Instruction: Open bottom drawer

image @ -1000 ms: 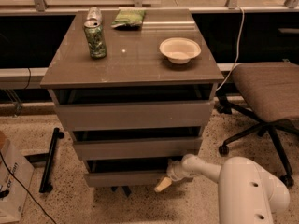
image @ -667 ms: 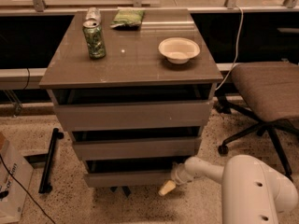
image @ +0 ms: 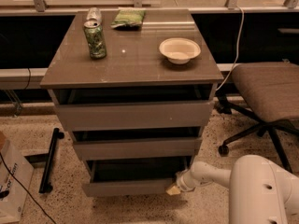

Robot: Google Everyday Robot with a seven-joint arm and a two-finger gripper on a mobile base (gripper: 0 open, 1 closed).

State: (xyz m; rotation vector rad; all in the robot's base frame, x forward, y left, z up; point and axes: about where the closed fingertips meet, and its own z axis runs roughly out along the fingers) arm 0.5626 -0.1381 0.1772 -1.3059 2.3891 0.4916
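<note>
Low down, gripper (image: 174, 189) at bottom drawer (image: 126, 187) right corner (grip state unclear); office chair (image: 266, 90) near arm (image: 210, 171).

- One camera, set high in front of the cabinet (image: 135, 116), looks down on its counter (image: 140, 64) and front from fairly near.
- The end effector (image: 174, 189) sits low right in the view, at the bottom drawer (image: 126, 188)'s right corner.

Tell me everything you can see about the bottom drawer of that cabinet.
The bottom drawer is the lowest of three in the grey-brown cabinet. Its front is a plain flat grey panel, no handle, laminate-looking. It sits partly pulled out and level, a dark gap showing behind the front. The gripper is at the front's right end in the camera view, close above the speckled floor; actual contact is unclear.
</note>
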